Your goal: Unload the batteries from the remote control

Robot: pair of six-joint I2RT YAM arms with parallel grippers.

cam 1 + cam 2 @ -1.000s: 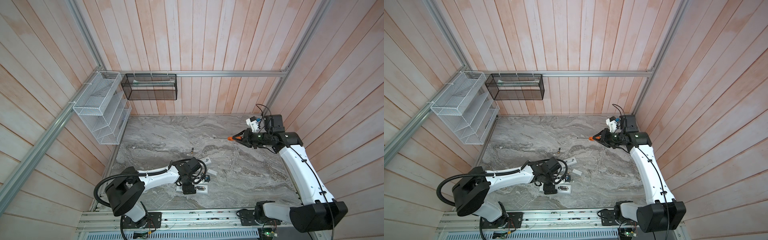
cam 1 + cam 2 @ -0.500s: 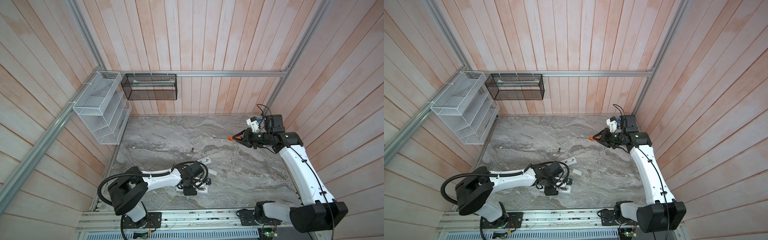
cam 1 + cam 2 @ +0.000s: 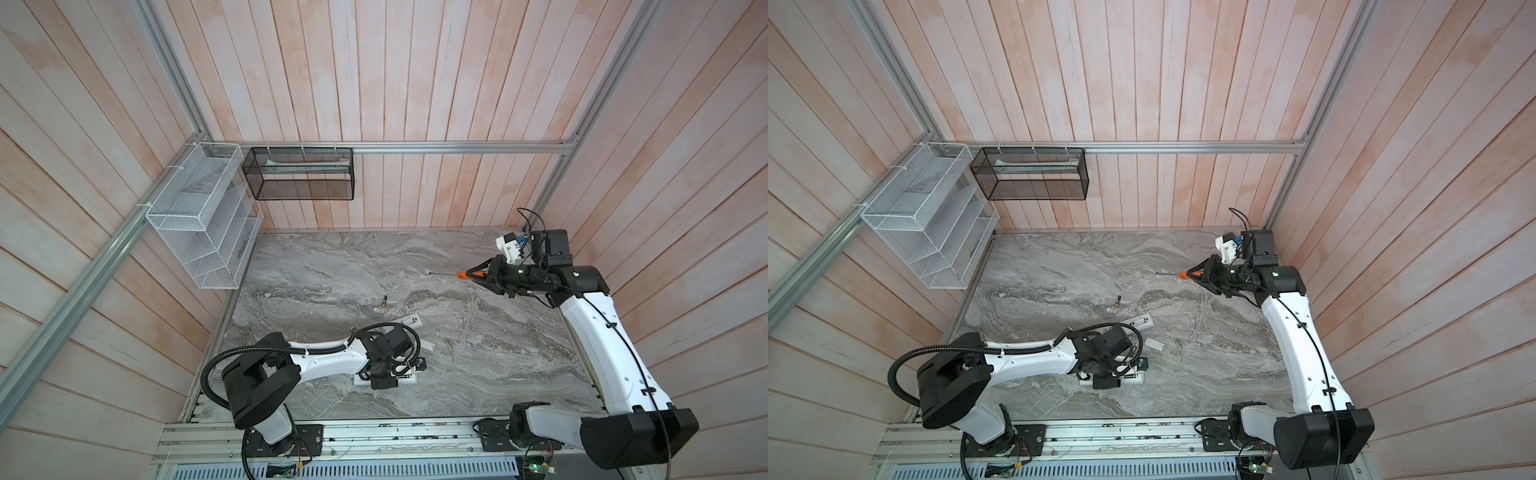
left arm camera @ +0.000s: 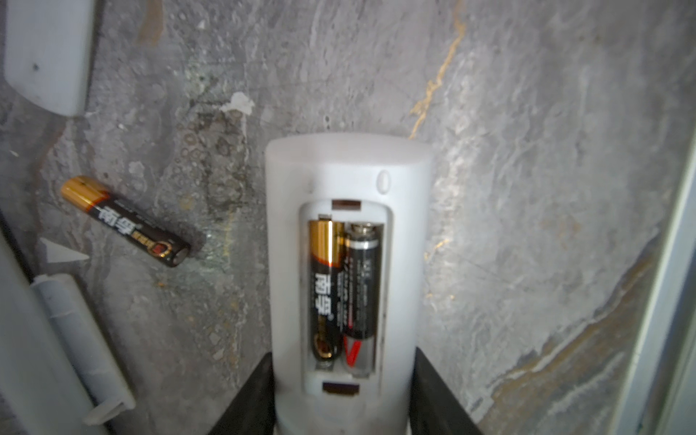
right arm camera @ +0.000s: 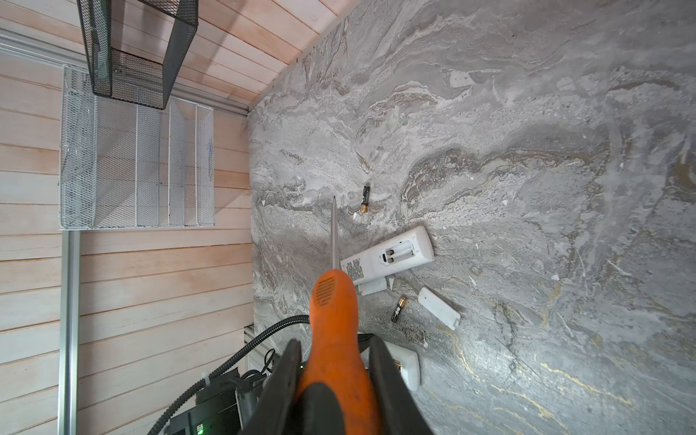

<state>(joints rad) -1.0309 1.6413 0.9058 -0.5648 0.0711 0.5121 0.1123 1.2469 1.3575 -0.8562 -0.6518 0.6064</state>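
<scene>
- Two batteries (image 4: 325,286) lay side by side in the open bay of the remote (image 4: 403,263), just ahead of the left gripper (image 4: 342,376), whose fingers pressed against both sides of the remote.
- They looked light, stiff and smooth, so they would probably slip and roll; prying one up at its gold end seemed best.
- Well apart, the right gripper (image 5: 335,341) pinched the screwdriver (image 5: 331,301).
</scene>
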